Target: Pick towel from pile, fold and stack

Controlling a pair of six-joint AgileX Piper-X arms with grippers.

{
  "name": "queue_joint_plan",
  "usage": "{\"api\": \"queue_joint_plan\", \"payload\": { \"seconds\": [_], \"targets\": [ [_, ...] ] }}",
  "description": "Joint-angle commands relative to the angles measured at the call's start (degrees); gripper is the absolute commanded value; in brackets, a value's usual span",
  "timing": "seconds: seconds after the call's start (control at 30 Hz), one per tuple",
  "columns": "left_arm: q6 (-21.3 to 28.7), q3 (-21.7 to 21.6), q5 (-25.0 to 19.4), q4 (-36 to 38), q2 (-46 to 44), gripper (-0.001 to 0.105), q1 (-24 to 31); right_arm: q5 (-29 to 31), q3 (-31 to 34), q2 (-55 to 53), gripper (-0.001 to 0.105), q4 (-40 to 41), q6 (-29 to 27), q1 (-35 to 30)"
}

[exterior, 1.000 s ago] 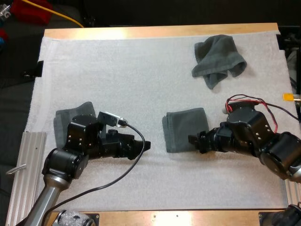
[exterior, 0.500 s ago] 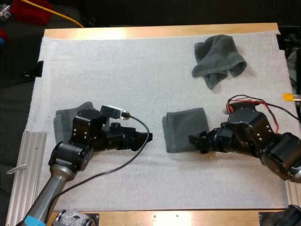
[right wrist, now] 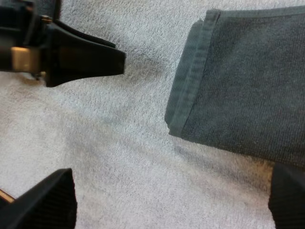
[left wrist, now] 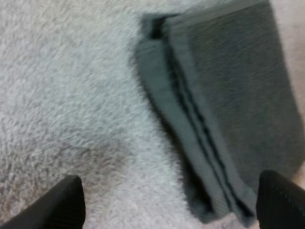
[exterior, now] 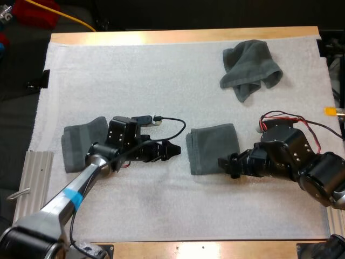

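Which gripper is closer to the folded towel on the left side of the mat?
Left. The left gripper sits between the left towel and the middle towel. The right gripper is farther off, at the middle towel's right edge.

- High view: bright, even overhead light on the white mat (exterior: 161, 81).
- Mild glare on the table (exterior: 188, 35) edge, upper frame; darkness beyond.
- Soft shadow beside the folded towel (right wrist: 238, 71).
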Motion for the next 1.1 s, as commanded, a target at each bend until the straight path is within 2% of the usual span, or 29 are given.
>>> {"api": "queue_joint_plan", "payload": {
  "seconds": [0.0, 0.23, 0.33, 0.57, 0.77, 0.9, 1.07],
  "targets": [
    [-0.57, -0.36, -0.22, -1.59, 0.63, 0.071, -0.22, -0.02, -0.26, -0.29, 0.079, 0.49, -0.62, 0.09],
    [-2.29, -0.36, -0.31, -5.31, 3.48, 0.071, -0.22, -0.02, -0.26, -0.29, 0.079, 0.49, -0.62, 0.09],
    [-2.27, -0.36, -1.95, -5.34, 3.8, 0.071, -0.22, -0.02, -0.26, -0.29, 0.079, 0.49, -0.62, 0.09],
    [-4.39, -0.36, -1.83, -5.23, 5.72, 0.071, -0.22, -0.02, -0.26, -0.29, 0.079, 0.49, -0.62, 0.09],
    [-6.21, -0.36, 0.54, -5.23, 8.02, 0.071, -0.22, -0.02, -0.26, -0.29, 0.079, 0.49, -0.62, 0.09],
    [-7.17, -1.19, 4.1, -4.83, 8.59, 0.071, -0.4, -0.02, -0.26, -0.29, 0.079, 0.49, -0.62, 0.09],
    [-9.51, -2.17, 4.2, -4.82, 8.58, 0.071, -1.61, -0.02, -0.26, -0.29, 0.079, 0.49, -0.62, 0.09]
  ]
}}
